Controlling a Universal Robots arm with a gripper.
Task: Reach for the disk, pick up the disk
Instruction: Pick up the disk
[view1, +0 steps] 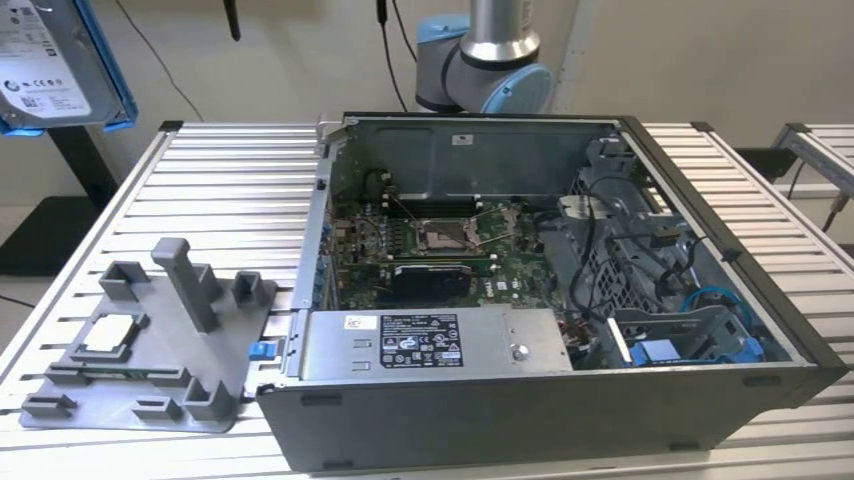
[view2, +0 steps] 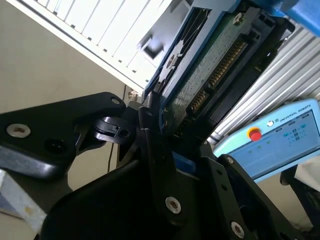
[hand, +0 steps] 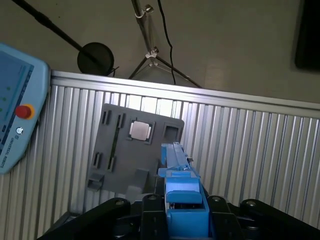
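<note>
Plainly the gripper (hand: 183, 220) is clamped on the disk (hand: 181, 190): in the first wrist view its black jaws stand one on each side of the blue frame and press against it, with no gap showing. In the second wrist view the gripper (view2: 172, 145) has the disk (view2: 215, 65) by one end, so the rest of it sticks out beyond the jaws with its green circuit-board side showing.

The disk (view1: 54, 65) hangs in the air, clear of the slatted tabletop (view1: 200, 200), at the exterior view's left, with its white label showing inside the blue frame.

On the tabletop near the corner at the exterior view's left sits a grey tray (view1: 160, 390) with a small silver chip (view1: 110, 335) lying in it. Just beside the tray stands the open computer case (view1: 534, 420). A blue-and-white control pad (hand: 15, 115) shows at the tabletop's edge in the first wrist view.
</note>
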